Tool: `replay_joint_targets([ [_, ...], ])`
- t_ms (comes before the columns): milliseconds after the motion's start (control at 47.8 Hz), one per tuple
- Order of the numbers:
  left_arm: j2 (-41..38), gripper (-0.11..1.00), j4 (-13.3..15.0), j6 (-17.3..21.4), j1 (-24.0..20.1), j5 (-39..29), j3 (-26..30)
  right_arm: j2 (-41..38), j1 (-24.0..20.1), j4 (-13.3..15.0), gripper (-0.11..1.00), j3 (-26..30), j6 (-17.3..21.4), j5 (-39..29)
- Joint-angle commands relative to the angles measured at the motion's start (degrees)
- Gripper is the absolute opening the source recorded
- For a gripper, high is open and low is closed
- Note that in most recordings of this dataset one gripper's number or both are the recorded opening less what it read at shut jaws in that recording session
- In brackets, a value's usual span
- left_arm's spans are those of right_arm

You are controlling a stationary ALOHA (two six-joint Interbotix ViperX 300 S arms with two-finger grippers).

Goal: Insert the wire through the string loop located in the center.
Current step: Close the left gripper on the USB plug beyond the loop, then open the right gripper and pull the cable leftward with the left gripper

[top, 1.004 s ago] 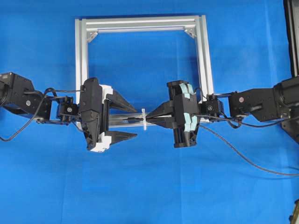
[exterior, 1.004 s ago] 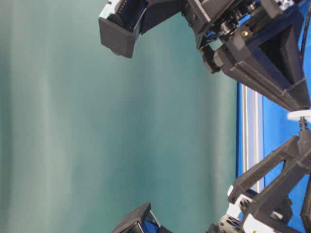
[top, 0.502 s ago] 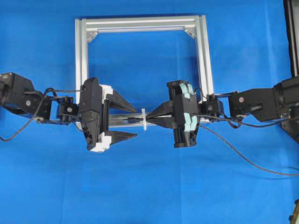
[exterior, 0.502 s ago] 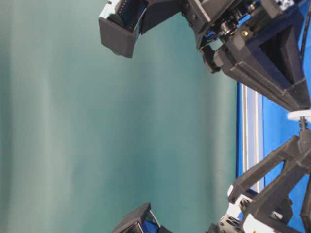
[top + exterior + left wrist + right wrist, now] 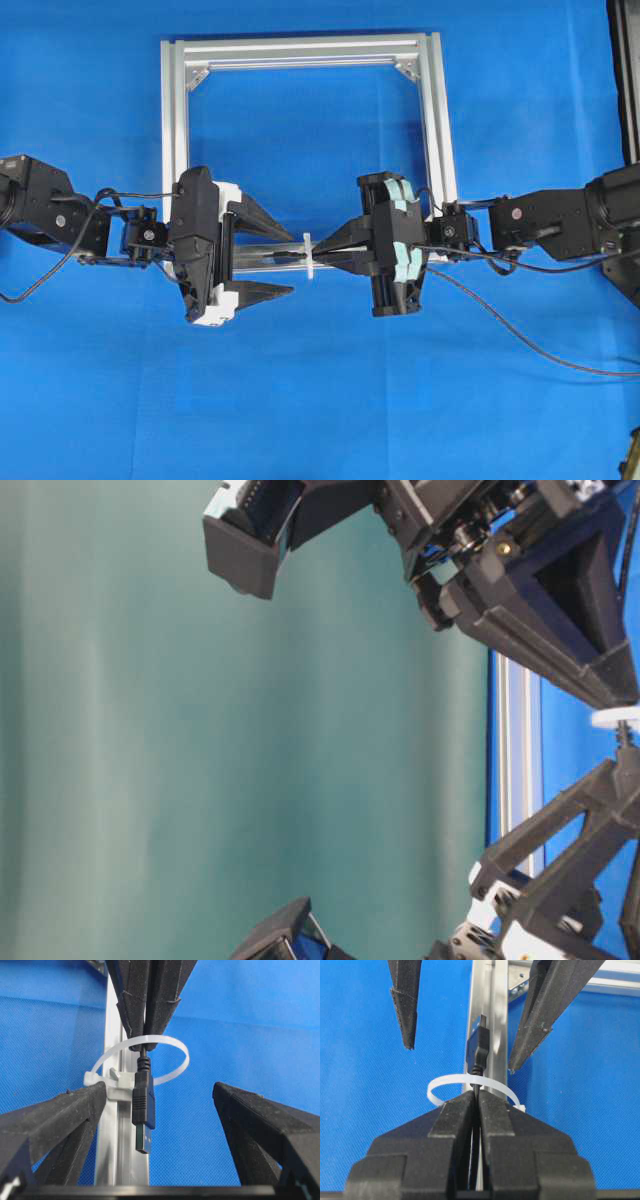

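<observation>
The white string loop [image 5: 175,1041] stands across the silver frame's near bar [image 5: 112,1160]. My right gripper [image 5: 476,1097] is shut on the black wire [image 5: 520,338] just behind its plug, with its fingertips right at the loop [image 5: 440,1082]. The metal-tipped plug [image 5: 143,1105] has passed through the loop and points toward my left gripper [image 5: 159,1091]. That gripper is open, with one finger on each side of the plug and touching neither it nor the wire. Overhead, the left gripper [image 5: 290,264] and the right gripper [image 5: 315,256] face each other across the loop [image 5: 308,256].
The square aluminium frame [image 5: 300,50] lies on a blue mat, its far side behind both grippers. The wire trails off to the right over the mat. A dark upright edge [image 5: 625,80] stands at the far right.
</observation>
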State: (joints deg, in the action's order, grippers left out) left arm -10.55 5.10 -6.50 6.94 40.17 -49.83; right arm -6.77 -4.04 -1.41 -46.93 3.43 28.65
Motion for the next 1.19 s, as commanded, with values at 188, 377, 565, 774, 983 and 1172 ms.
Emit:
replay_joint_targets([
  [188, 0.8, 0.89, -0.2, -0.1, 0.0, 0.3, 1.0, 0.7, -0.3, 0.0, -0.02, 0.4, -0.1, 0.3],
  [377, 0.8, 0.53, -0.1, -0.1, -0.1, -0.1, 1.1, 0.7, -0.2, 0.0, -0.02, 0.4, -0.1, 0.3],
  [565, 0.8, 0.08, -0.2, -0.4, -0.8, 0.0, 1.1, 0.7, -0.3, 0.1, -0.02, 0.4, -0.1, -0.2],
  [774, 0.7, 0.09, -0.2, -0.4, -0.9, -0.1, 1.2, 0.7, -0.4, 0.4, -0.02, 0.4, -0.1, -0.2],
  [983, 0.7, 0.09, -0.1, -0.4, -0.9, -0.1, 1.2, 0.7, -0.3, 0.4, -0.02, 0.4, 0.0, 0.1],
  [1172, 0.7, 0.09, -0.1, -0.4, -0.9, -0.1, 1.2, 0.7, -0.3, 0.3, 0.09, 0.4, 0.2, -0.3],
])
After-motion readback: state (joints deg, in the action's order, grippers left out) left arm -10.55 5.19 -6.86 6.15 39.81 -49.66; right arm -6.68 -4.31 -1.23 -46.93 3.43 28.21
